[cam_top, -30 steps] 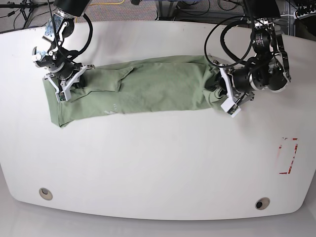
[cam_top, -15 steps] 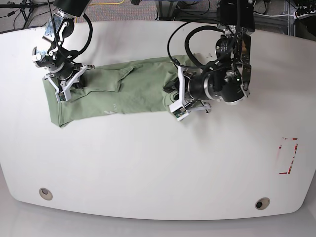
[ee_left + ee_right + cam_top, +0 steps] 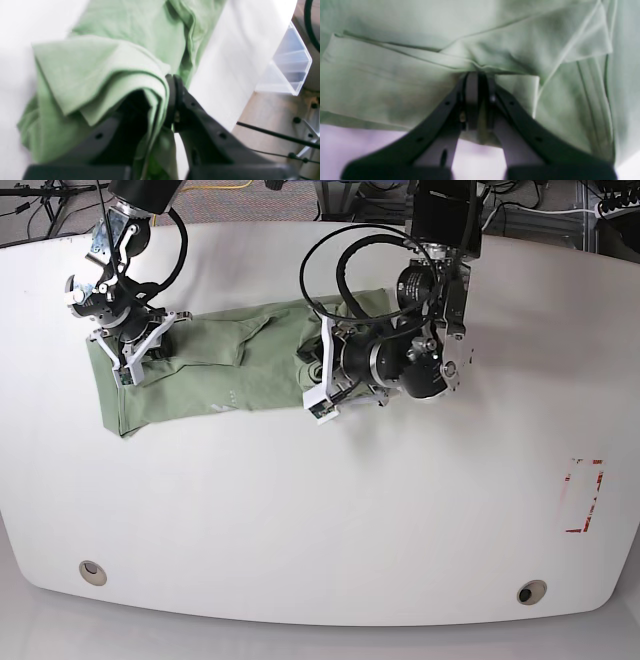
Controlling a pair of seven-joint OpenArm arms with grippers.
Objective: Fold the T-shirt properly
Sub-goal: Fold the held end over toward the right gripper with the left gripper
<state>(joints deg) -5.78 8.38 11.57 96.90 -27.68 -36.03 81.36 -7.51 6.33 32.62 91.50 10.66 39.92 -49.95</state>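
White table [image 3: 300, 520], red rectangle marking [image 3: 583, 496] near its edge, clear plastic bin [image 3: 290, 67] beside it

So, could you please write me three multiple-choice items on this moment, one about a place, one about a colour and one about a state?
1. Where on the white table does the T-shirt lie in the base view?
A. upper left part
B. lower right corner
C. bottom edge

2. What colour is the T-shirt?
A. navy
B. pale green
C. red

3. How do the jaws of the left gripper stand?
A. wide open over bare table
B. shut on the T-shirt
C. shut on a cable

Answers: 1 A, the cloth spans the upper left; 2 B, both wrist views show it; 3 B, green cloth is pinched between them.
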